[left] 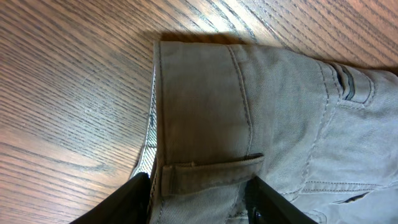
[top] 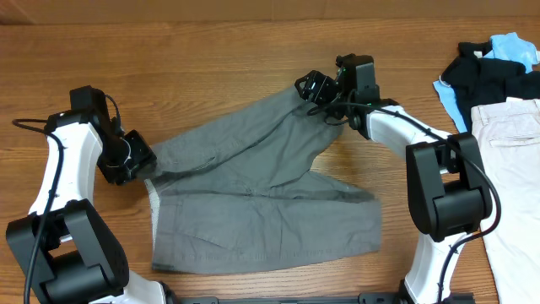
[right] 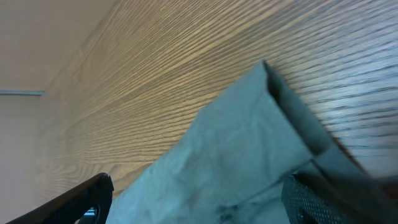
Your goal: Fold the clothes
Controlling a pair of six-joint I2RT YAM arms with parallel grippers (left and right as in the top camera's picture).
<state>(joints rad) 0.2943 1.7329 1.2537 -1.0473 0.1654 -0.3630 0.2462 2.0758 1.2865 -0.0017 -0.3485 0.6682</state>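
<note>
The grey trousers (top: 253,186) lie spread on the wooden table, with one leg stretched up and to the right. My left gripper (top: 135,165) is at the waistband's left end. In the left wrist view its fingers (left: 198,202) stand apart on either side of the flat waistband (left: 199,112), with a belt loop between them. My right gripper (top: 316,89) is at the end of the stretched leg. In the right wrist view its fingers (right: 196,199) are wide open over the leg's hem corner (right: 249,124).
A pile of black and light-blue garments (top: 489,63) lies at the far right. Pale beige trousers (top: 510,186) lie below it along the right edge. Bare wood runs along the back and at the far left.
</note>
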